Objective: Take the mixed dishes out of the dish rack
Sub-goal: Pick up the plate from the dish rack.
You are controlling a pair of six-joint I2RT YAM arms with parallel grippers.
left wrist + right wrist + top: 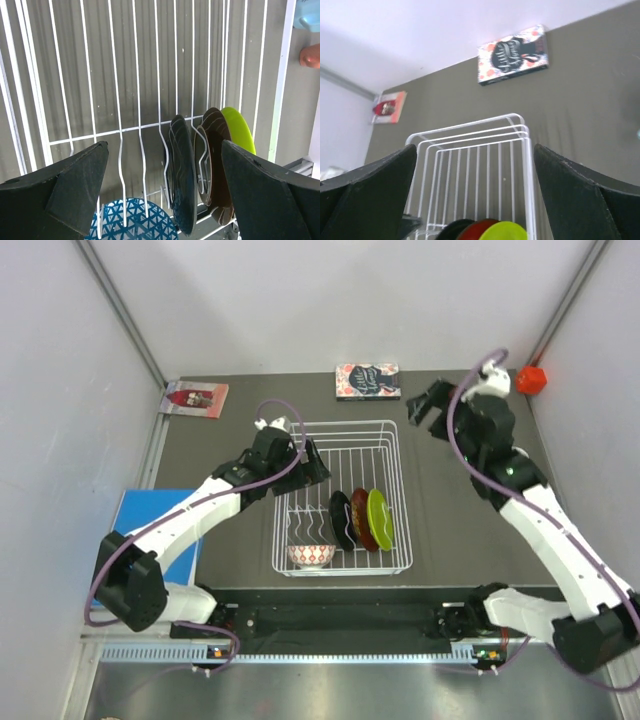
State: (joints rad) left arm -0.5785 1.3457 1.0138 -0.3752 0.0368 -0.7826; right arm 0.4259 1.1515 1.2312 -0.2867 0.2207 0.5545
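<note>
- Rack (340, 495) stood mid-counter (450, 510) with three plates upright in its near-right slots: black (342, 520), red (361, 518) and green (378, 518). The bowl (311, 556) lay at its near edge.
- Two shapes, blue (307, 15) and pink (311, 55), showed beyond the rack's right side. Only the left wrist view showed them.
- Left gripper (305, 465) hovered over the rack's far-left corner, jaws wide, nothing between them.
- Right gripper (425, 410) hung beyond the rack's far-right corner, jaws also wide and empty.
- Likely trouble: the plates stood very close together, so a finger pushed between black and red could tip a neighbour or snag a wire divider.
- A plate lifted at a slant might catch the rack's raised side and drag the whole rack.
- Room: the rack's far half was bare wire, giving space to descend.
- Bare counter showed right of the rack and beyond its far side.
- Left of the rack was tighter, with a blue book (135, 505) and the left arm there.
</note>
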